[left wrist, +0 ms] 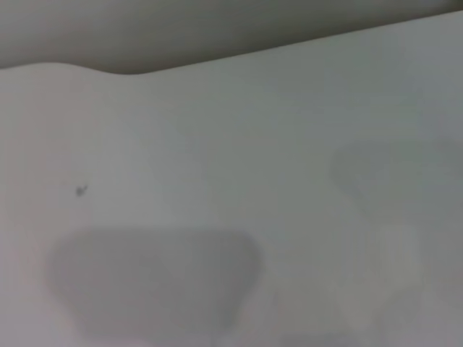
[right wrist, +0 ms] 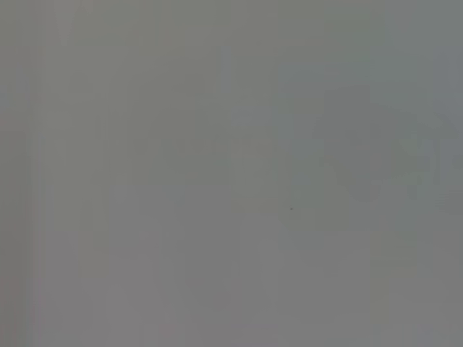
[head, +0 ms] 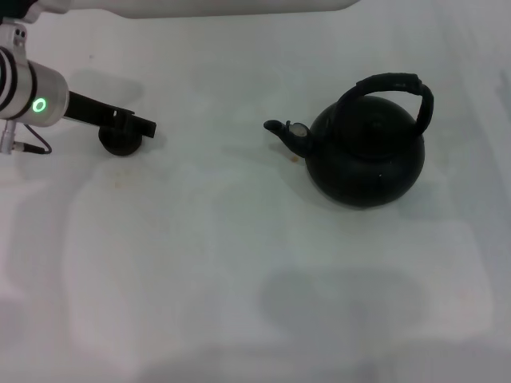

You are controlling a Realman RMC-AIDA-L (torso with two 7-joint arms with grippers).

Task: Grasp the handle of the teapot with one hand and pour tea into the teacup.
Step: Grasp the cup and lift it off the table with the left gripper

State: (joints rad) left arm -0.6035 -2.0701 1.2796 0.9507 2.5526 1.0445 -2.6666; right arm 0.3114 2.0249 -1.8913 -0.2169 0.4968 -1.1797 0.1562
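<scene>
The round matte-black teapot [head: 367,155] stands upright on the white table [head: 239,263], right of centre in the head view. Its short spout [head: 281,131] points left and the handle [head: 393,84] arches over its top, with nothing touching it. The tiny black teacup [head: 120,144] sits far to the left. My left gripper [head: 144,124] reaches in from the left edge and is down low with open fingers at the teacup, covering its upper rim. The right gripper is out of view. No tea shows.
A wide stretch of bare white table separates the teacup from the teapot. The left wrist view shows only the table surface and its far edge [left wrist: 217,58]. The right wrist view is a plain grey blank.
</scene>
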